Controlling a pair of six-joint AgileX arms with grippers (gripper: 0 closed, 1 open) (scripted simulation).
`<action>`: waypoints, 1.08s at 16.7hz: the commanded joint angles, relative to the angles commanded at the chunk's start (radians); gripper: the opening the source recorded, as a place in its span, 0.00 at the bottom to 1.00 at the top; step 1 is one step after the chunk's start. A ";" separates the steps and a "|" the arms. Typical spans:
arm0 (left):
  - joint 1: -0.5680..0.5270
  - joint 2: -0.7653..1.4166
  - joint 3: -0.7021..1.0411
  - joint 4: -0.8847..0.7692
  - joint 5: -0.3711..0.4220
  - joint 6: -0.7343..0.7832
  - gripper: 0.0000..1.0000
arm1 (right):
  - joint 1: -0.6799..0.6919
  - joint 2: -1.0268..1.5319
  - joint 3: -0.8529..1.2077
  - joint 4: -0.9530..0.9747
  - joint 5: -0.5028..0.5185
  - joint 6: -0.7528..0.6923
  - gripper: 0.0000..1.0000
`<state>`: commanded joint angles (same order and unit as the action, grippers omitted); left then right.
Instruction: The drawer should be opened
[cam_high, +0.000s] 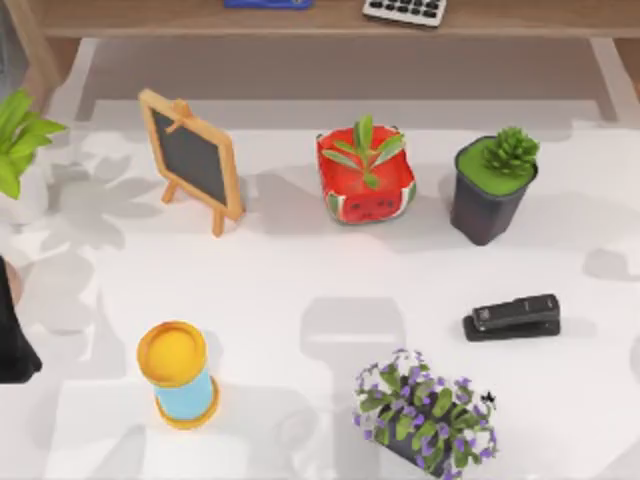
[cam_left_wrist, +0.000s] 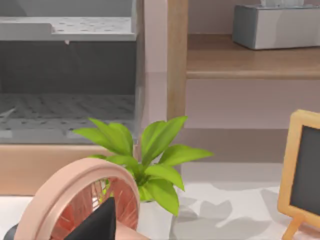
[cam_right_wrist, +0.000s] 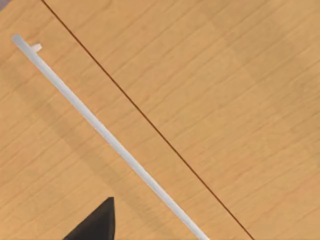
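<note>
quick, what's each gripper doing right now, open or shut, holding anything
Left gripper: cannot be told; a dark tip sits by the pink fan and plant.
Right gripper: cannot be told; a dark tip sits near the drawer handle.

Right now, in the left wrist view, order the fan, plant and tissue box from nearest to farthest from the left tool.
1. Fan, just ahead of the left tool.
2. Plant, behind it, on the table.
3. Tissue box, on the back shelf.
</note>
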<state>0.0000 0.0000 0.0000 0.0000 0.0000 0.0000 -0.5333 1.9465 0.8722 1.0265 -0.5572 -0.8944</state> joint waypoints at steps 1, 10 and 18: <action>0.000 0.000 0.000 0.000 0.000 0.000 1.00 | 0.007 0.033 0.022 0.019 0.007 -0.054 1.00; 0.000 0.000 0.000 0.000 0.000 0.000 1.00 | 0.069 0.326 0.212 0.171 0.114 -0.612 1.00; 0.000 0.000 0.000 0.000 0.000 0.000 1.00 | 0.069 0.353 0.226 0.178 0.133 -0.662 1.00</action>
<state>0.0000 0.0000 0.0000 0.0000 0.0000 0.0000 -0.4639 2.2993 1.0987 1.2044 -0.4243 -1.5565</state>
